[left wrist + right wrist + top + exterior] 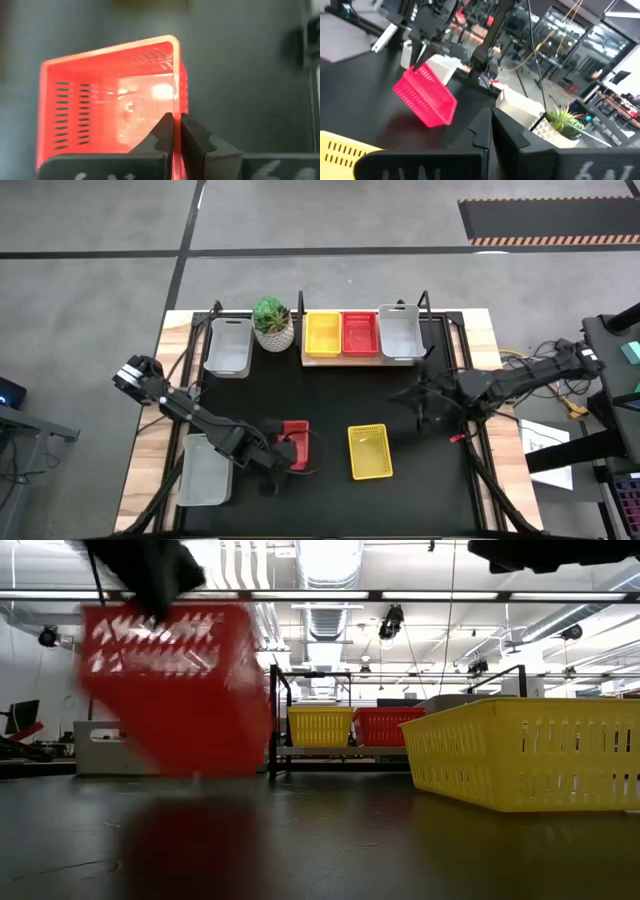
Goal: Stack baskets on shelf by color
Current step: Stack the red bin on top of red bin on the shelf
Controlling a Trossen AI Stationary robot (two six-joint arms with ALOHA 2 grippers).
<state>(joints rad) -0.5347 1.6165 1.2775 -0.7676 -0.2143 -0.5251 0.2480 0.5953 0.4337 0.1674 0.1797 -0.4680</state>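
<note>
Lower left of the high view: left gripper [176,131] pinches the red plastic basket [293,442] wall, lifting it for the wooden shelf [362,358]. Right gripper [491,129] waits squeezed empty.

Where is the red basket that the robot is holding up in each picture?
High view: the held red basket is near the table's front, left of the loose yellow basket.
Low view: big and blurry at upper left, off the table.
Left wrist view: fills the middle, its wall pinched between the left gripper fingers.
Right wrist view: tilted, hanging at left.
Shared landmark: the loose yellow basket, in three views.
</note>
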